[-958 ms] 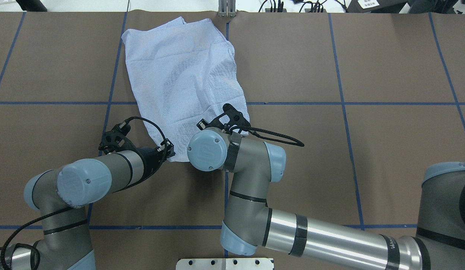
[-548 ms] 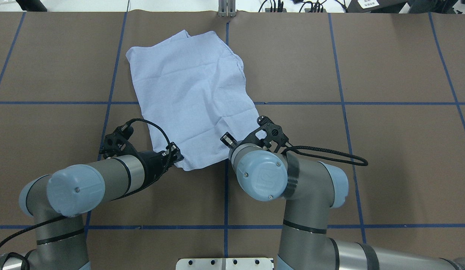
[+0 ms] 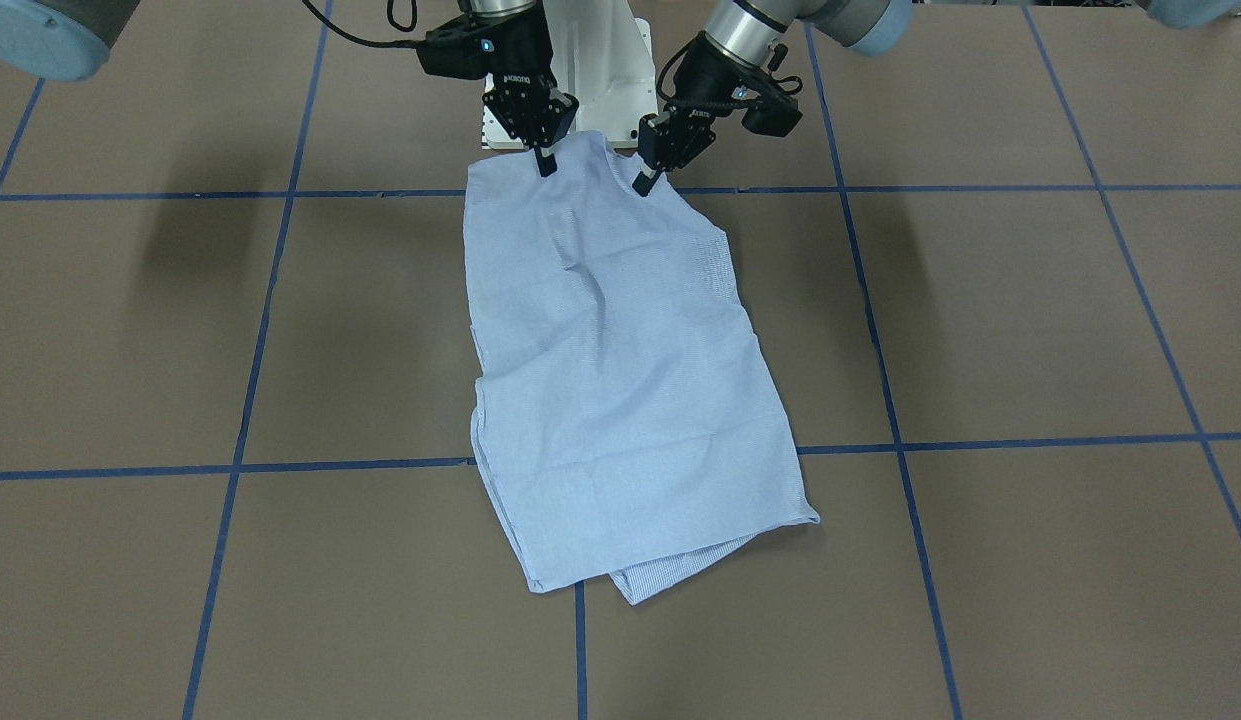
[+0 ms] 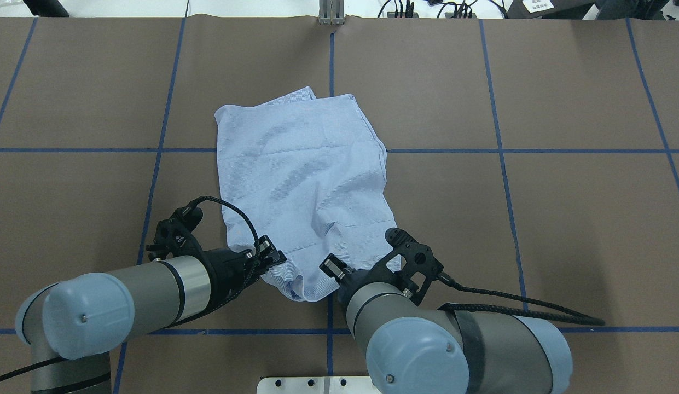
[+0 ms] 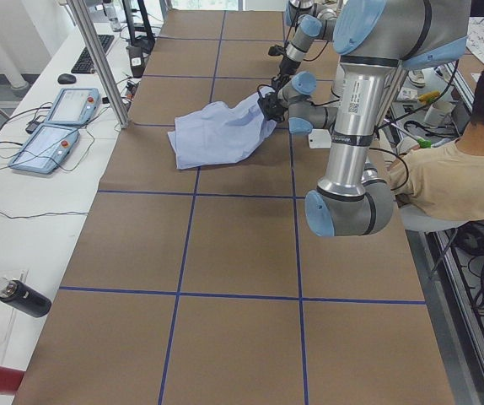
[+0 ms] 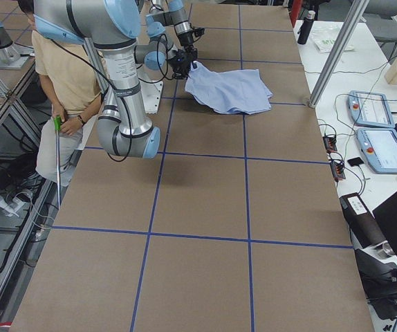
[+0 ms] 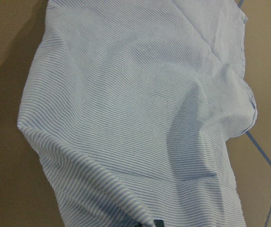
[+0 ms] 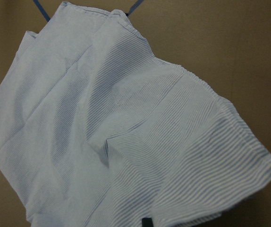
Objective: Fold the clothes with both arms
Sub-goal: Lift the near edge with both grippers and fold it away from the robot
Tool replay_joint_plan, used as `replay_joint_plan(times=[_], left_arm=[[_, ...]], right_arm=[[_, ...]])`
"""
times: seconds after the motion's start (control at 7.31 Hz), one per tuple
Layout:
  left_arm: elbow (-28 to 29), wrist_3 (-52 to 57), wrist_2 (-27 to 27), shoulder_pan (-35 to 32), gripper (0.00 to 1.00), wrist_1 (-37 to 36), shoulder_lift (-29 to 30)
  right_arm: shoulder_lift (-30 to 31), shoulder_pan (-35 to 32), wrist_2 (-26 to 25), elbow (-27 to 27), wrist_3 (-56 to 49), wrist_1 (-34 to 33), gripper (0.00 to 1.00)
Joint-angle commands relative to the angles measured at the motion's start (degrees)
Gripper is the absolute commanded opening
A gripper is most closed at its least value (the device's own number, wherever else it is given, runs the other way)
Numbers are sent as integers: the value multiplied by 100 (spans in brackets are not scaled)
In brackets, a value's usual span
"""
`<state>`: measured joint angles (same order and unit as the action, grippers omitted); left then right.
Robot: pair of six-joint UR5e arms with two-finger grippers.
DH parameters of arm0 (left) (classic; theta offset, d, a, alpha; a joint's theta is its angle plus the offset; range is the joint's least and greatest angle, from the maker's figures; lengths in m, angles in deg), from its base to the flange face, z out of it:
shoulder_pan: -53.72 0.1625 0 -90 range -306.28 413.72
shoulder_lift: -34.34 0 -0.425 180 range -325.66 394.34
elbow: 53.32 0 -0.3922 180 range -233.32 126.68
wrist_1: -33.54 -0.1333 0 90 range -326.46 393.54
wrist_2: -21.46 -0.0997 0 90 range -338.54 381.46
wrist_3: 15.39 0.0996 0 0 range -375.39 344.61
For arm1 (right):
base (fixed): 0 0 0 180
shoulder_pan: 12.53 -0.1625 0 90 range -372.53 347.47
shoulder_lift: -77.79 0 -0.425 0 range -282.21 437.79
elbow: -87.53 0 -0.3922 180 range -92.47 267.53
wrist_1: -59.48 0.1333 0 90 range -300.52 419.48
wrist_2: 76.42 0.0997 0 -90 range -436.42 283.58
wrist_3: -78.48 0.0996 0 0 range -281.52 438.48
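The table [image 4: 563, 219] has wide bare room on either side of the shirt [image 4: 301, 180]. The shirt lies mid-table and has slid back from the far edge. Its near hem is lifted, and overhead the arms [image 4: 169, 284] partly hide it. The left claw [image 3: 648, 172] and right claw [image 3: 545, 158] each pinch that hem, close together.
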<state>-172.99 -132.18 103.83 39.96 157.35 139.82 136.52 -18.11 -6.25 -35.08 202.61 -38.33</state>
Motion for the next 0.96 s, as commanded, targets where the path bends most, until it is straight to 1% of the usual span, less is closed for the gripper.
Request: replay_joint_plan(times=[0.0,0.14,0.41,0.55,0.68,0.82], left_arm=[[-372,24,59,49,0,-329,-28],[-425,172,216,5,0,-619,16],[-417,209,261,-327,0,-1164,261],[-408,548,262,-503,0,-1601,550],[-347,682,270,-766,0,-1789,648],[-190,1136,305,-1108,0,-1799,701]], right_arm=[[25,136,-91,-317,32,-449,0],[-54,-21,-82,-125,-3,-449,0],[-317,-433,-82,139,-64,-440,0],[-701,-679,-65,558,-99,-423,0],[-992,-934,-38,875,-248,-397,0],[-1178,-1163,-12,1096,-397,-370,0]])
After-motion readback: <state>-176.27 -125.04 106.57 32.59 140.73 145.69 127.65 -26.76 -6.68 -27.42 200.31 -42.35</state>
